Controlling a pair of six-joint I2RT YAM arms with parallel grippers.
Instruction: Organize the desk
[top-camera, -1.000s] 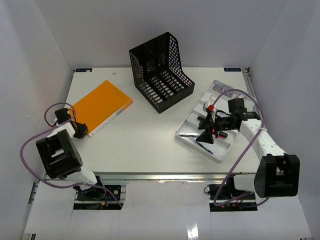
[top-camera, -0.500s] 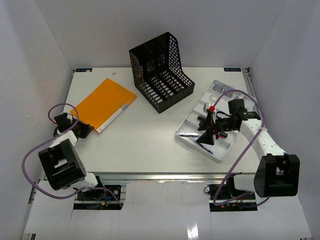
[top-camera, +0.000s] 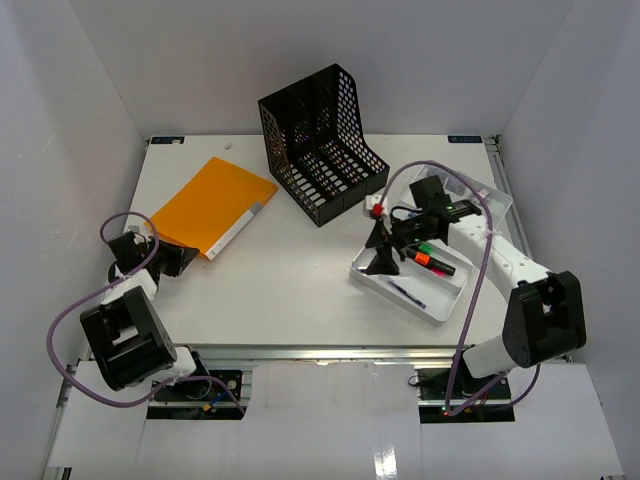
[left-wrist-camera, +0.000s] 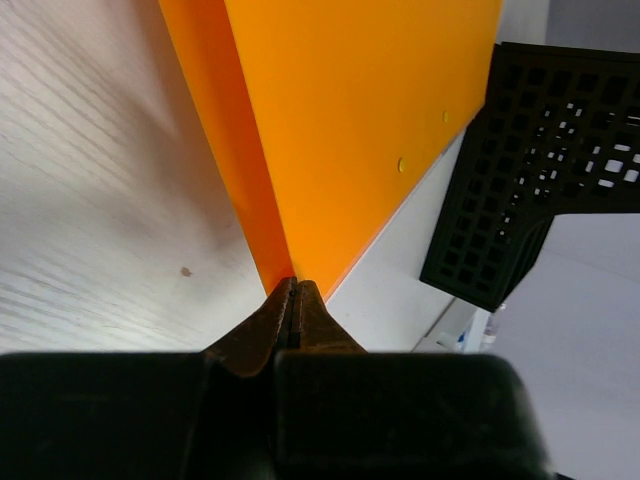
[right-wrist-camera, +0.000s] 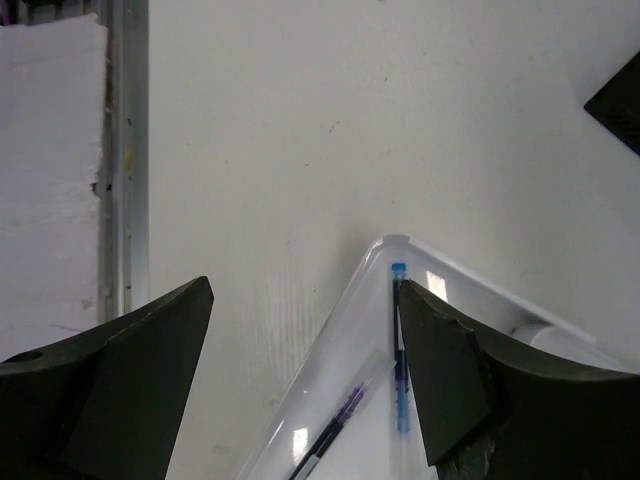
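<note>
The left gripper (left-wrist-camera: 296, 290), partly open 1 second ago, has closed its jaws on the near corner of the flat orange plastic folder (top-camera: 212, 203) and moved to the right. The folder has turned and slid farther and to the right across the large white desk (top-camera: 290, 290). The right gripper (top-camera: 380, 258) has swung left from above the middle of the silver compartmented tray (top-camera: 452, 300) to the tray's left end, its jaws slightly wider. That uncovers 3 markers in the tray, a green marker (top-camera: 428, 249), an orange marker (top-camera: 436, 264) and a pink marker.
</note>
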